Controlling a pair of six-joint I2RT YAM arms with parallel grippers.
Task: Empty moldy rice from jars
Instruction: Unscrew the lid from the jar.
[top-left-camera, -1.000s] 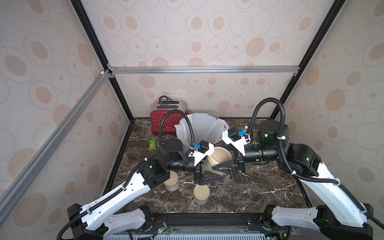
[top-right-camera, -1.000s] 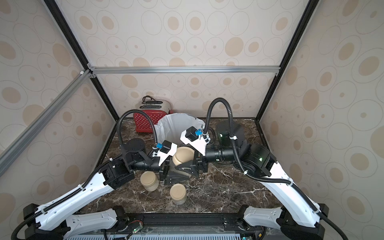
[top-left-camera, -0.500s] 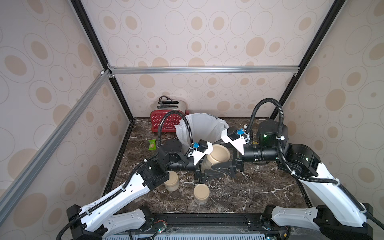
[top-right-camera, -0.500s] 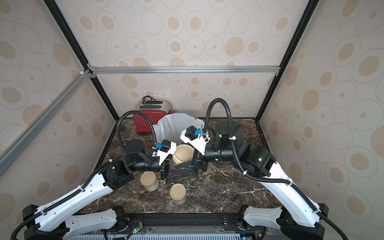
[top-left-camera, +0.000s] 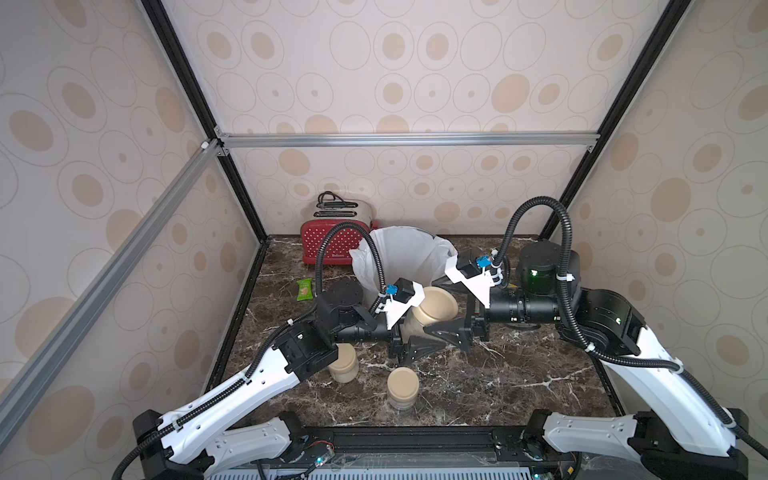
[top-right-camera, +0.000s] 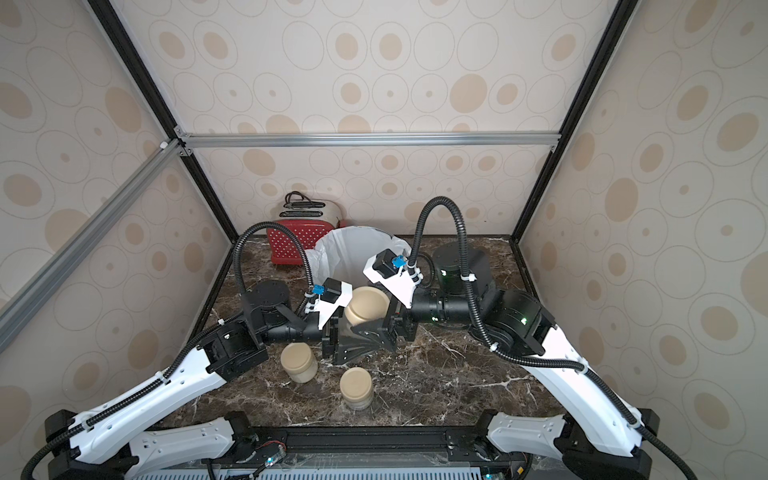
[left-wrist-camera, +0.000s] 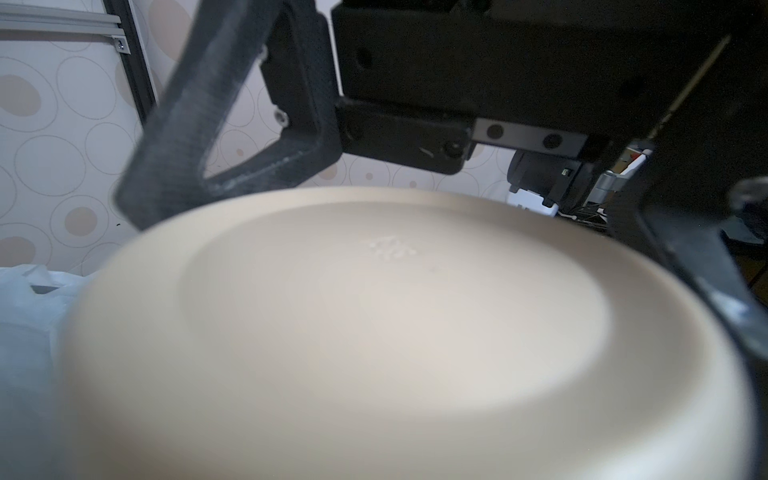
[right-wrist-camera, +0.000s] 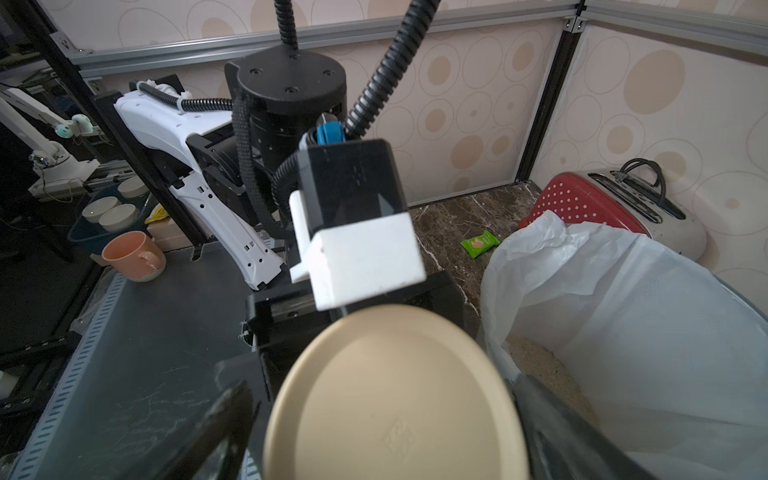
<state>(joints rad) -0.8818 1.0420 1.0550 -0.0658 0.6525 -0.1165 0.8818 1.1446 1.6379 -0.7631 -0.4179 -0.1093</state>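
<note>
My left gripper (top-left-camera: 409, 345) is shut on a glass jar (top-left-camera: 412, 326), held tilted above the table with its beige lid (top-left-camera: 436, 305) facing my right gripper (top-left-camera: 441, 322). That gripper is open, its fingers (right-wrist-camera: 226, 419) standing either side of the lid (right-wrist-camera: 395, 399) with a small gap. The lid (left-wrist-camera: 395, 324) fills the left wrist view and hides that gripper's own jaws. Two more lidded jars (top-left-camera: 343, 365) (top-left-camera: 402, 388) stand upright on the table in front of them. Pale rice (right-wrist-camera: 544, 370) lies inside the lined bin (right-wrist-camera: 623, 299).
The white-lined bin (top-left-camera: 409, 257) stands just behind the held jar. A red toaster (top-left-camera: 332, 245) sits at the back left, with a green packet (top-left-camera: 304, 289) in front of it. Enclosure walls close off the sides and the back.
My right gripper's jaws have opened wider around the lid. Both arms and the held jar have barely moved.
</note>
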